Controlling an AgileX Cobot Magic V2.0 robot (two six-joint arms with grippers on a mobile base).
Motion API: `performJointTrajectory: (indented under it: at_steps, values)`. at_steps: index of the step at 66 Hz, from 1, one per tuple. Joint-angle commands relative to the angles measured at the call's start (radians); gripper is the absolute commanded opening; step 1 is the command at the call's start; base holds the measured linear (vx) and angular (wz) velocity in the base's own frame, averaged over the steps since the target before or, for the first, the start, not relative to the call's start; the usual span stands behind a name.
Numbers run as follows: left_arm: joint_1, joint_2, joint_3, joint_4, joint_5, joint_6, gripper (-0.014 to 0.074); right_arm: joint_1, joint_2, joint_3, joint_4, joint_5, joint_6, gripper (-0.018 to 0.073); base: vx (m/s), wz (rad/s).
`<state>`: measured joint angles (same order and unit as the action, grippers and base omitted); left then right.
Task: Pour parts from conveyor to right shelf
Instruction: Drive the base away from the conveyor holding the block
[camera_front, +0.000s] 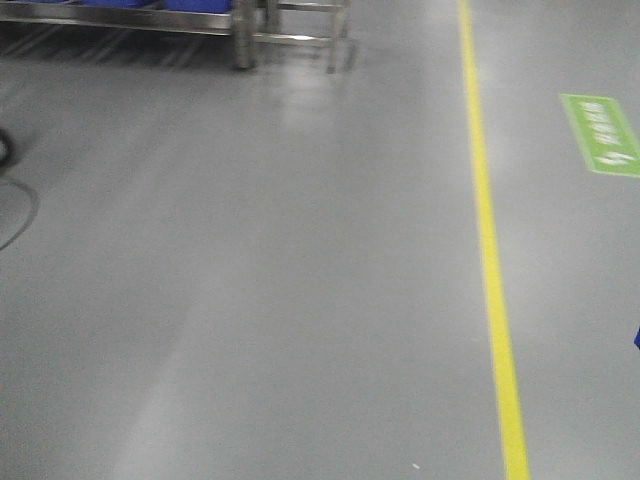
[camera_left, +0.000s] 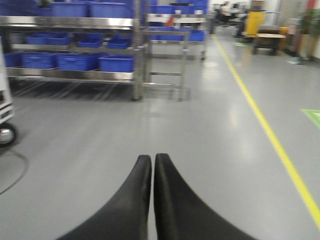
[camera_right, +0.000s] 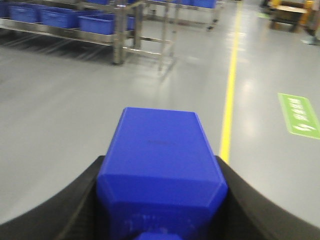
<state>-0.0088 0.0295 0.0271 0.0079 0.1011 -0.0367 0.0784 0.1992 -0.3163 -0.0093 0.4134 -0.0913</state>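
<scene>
1. Grey floor (camera_front: 250, 300) fills the front view, crossed by a yellow line (camera_front: 490, 250); shelf (camera_front: 243, 40) legs stand far off, top left.
2. Left gripper (camera_left: 152, 160) has its fingers pressed together, holding nothing; blue totes (camera_left: 116, 63) sit on the shelf beyond.
3. Right gripper (camera_right: 160, 167) clamps the blue part (camera_right: 157, 145) between its 2 fingers, above the floor.

The floor (camera_front: 250, 300) is smooth grey with a soft sheen, and the yellow line (camera_front: 490, 250) on it looks like flat paint. The shelf (camera_left: 70, 22) frame is bright brushed steel and its totes (camera_left: 116, 63) are blue plastic. The blue block (camera_right: 160, 150) is smooth, faintly glossy plastic. The left end effector (camera_left: 152, 159) and right end effector (camera_right: 159, 170) have matt black fingers.
</scene>
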Motion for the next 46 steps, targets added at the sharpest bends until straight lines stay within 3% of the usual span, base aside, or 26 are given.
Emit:
performJointTrajectory:
  at_steps: [1,24,46]
  values:
    - [-0.005,0.016,-0.02,-0.008,-0.079,-0.008,-0.0006,-0.001,0.011,-0.029,-0.004,-0.082,-0.008,-0.0006,-0.21,-0.81]
    - [-0.005,0.016,-0.02,-0.008,-0.079,-0.008,-0.0006,-0.001,0.011,-0.029,-0.004,-0.082,-0.008,-0.0006,-0.16,-0.62]
    - [-0.005,0.016,-0.02,-0.008,-0.079,-0.008,-0.0006,-0.001,0.011,-0.029,-0.003,-0.082,-0.008,-0.0006,-0.03,-0.13]
